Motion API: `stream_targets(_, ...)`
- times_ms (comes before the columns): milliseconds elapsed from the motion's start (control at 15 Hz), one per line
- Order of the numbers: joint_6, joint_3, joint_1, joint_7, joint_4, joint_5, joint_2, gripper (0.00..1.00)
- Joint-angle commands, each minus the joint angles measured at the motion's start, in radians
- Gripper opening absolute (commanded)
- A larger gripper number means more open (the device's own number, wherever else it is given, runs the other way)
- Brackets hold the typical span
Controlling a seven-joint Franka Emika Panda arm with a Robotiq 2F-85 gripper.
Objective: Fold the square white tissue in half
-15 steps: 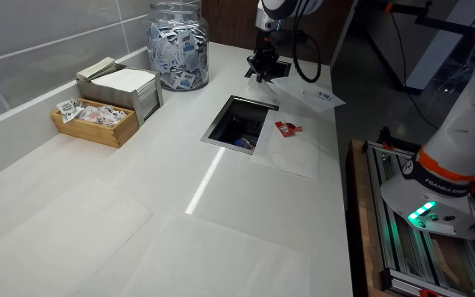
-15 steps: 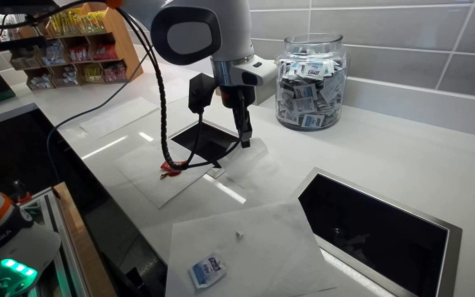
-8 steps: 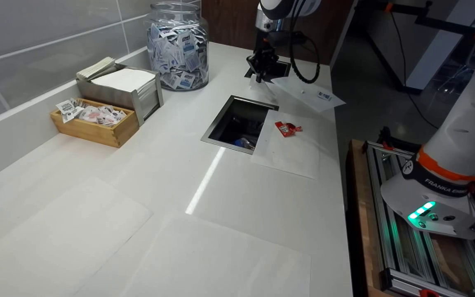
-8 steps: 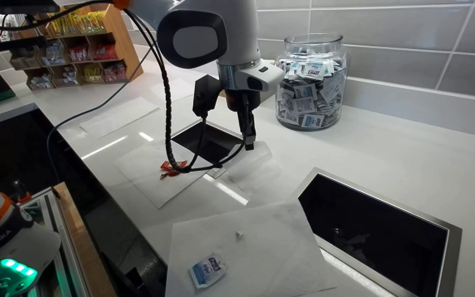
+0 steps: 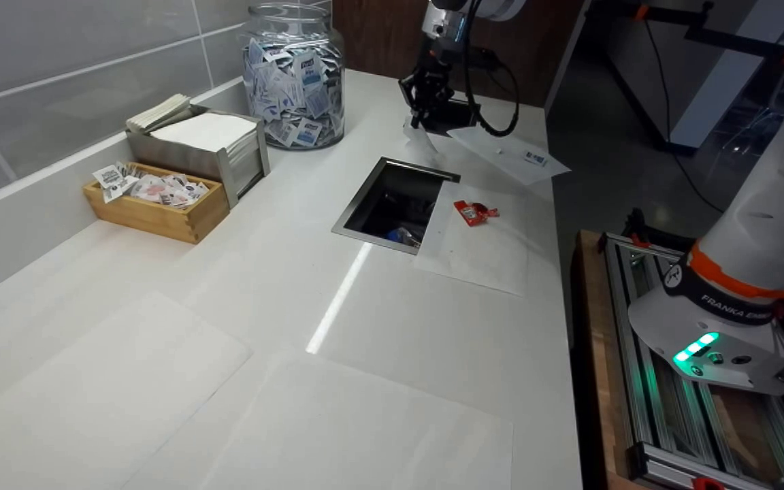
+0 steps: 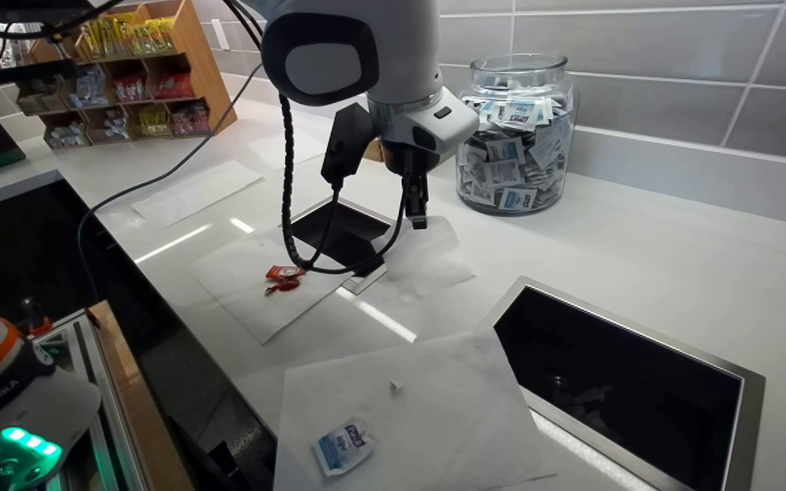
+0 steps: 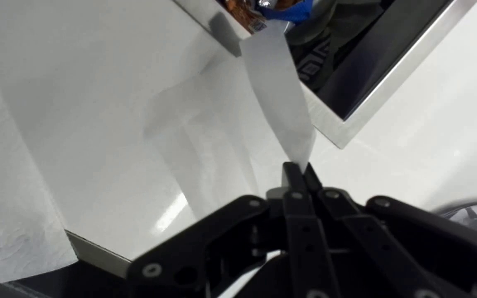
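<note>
My gripper [image 7: 302, 169] is shut on an edge of a thin white tissue [image 7: 278, 91], pinched between the fingertips in the wrist view. The tissue hangs as a narrow bent strip below the fingers and looks raised above the counter. In an exterior view the gripper [image 6: 419, 224] holds the tissue [image 6: 430, 262] beside a square bin opening, its lower part spreading toward the counter. It also shows small and partly hidden in an exterior view [image 5: 422, 141] under the gripper [image 5: 414, 124]. I cannot tell whether its lower edge touches the counter.
A bin opening [image 6: 342, 232] lies beside the tissue; another opening [image 6: 625, 389] is nearer. White sheets carry a red wrapper [image 6: 284, 279] and a Purell packet [image 6: 343, 448]. A glass jar [image 6: 516, 136] stands near the wall. A napkin holder [image 5: 242, 160] and wooden box [image 5: 154, 218] stand along it.
My gripper has lifted slightly and shifted toward the jar and the wall, tilting a little. The tissue has moved with it, staying in the fingers.
</note>
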Motion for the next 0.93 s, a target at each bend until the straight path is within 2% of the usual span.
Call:
stream_targets(0,0.017,-0.01,-0.011,0.048,0.023,0.029,0.03,0.0)
stream_targets(467,0.108,-0.038,-0.039,0.145,0.027,0.062,0.087,0.0)
stream_targets(867,0.187,-0.045,-0.045,0.219,0.008,0.076,0.09,0.0)
